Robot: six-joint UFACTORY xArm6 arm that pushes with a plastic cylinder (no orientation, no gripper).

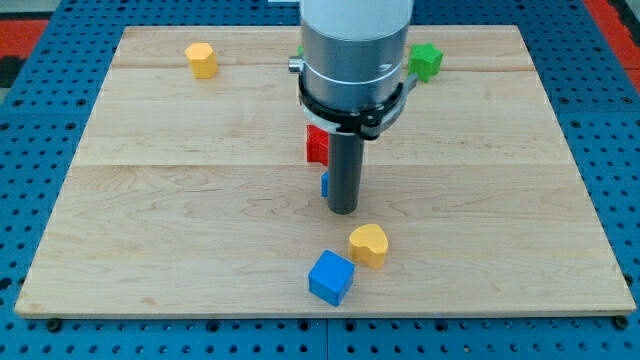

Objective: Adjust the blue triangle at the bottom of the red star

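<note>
Camera view shows the rod's tip (343,210) on the wooden board (150,230), holding nothing. A blue block (325,185), shape unclear, sits against its left side, directly below the partly hidden red block (316,144). Blue cube (331,277) and yellow heart (368,244) lie nearer the view's bottom.

The board (200,150) is pale wood with faint grain, lying on a blue pegboard (40,60) dotted with holes. On it sit a yellow block (201,60), a green block (427,61), a red block (316,145), a sliver of blue block (325,185), a yellow heart (368,245) and a blue cube (331,277). My tip (343,210) is dark grey under a silver housing (355,45).
</note>
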